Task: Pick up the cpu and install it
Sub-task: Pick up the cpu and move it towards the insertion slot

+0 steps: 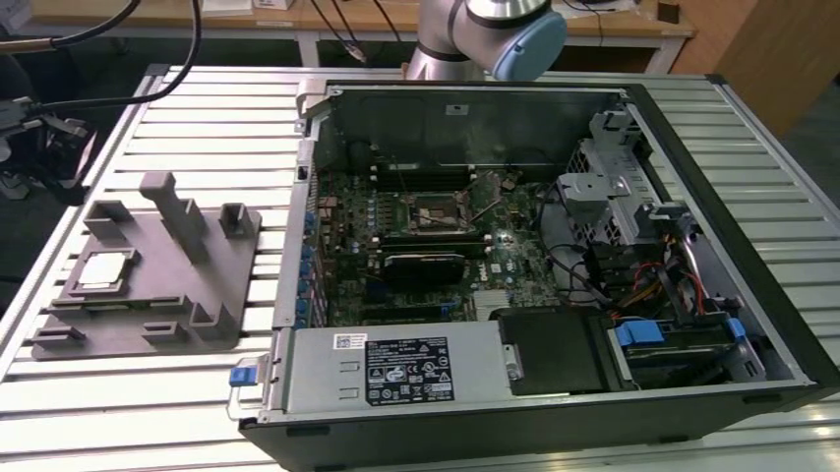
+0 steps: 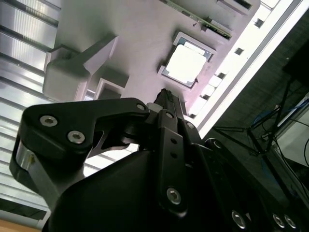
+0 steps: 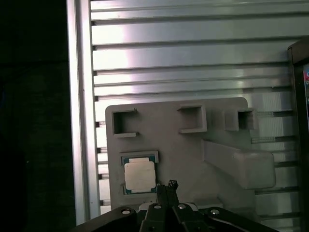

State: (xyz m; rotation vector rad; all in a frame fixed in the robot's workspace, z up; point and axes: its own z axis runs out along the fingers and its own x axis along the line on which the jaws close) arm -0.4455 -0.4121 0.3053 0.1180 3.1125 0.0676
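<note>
while the cpu lies in the grey tray just beside the gripper, jaws pressed together, empty, it looks light, stiff, fragile; best pinched by opposite edges.

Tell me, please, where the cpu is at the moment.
The cpu lies in a square recess of the grey tray, on the exterior view's left, apart from the open computer case; both wrist views show it close to the gripper.
</note>
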